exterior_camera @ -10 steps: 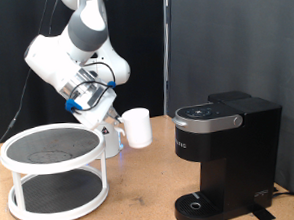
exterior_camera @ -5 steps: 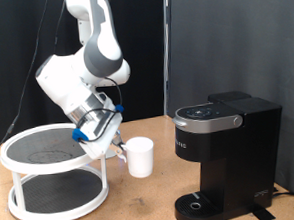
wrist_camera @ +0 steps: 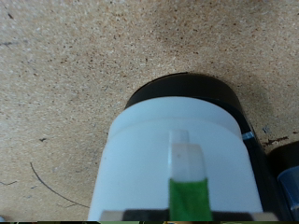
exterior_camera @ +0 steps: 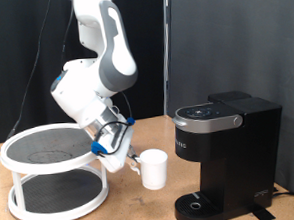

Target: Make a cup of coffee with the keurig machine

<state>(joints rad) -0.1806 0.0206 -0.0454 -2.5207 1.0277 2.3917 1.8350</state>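
step: carrying the cup [exterior_camera: 154, 169] to the keurig machine [exterior_camera: 226, 155] | gripper [exterior_camera: 131, 161] fingers clamped on its handle side, cup low, just beside the machine's front | next move, I reckon: line it up over the drip tray [exterior_camera: 199, 204] without bumping the housing

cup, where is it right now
In the exterior view, the cup hangs held by the tool, between the white round shelf and the keurig machine.

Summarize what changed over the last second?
The tool carried the cup down and toward the exterior view's right, closer to the keurig machine; the cup now hangs just left of the machine. Nothing was let go. The machine and the white two-tier rack stayed put.
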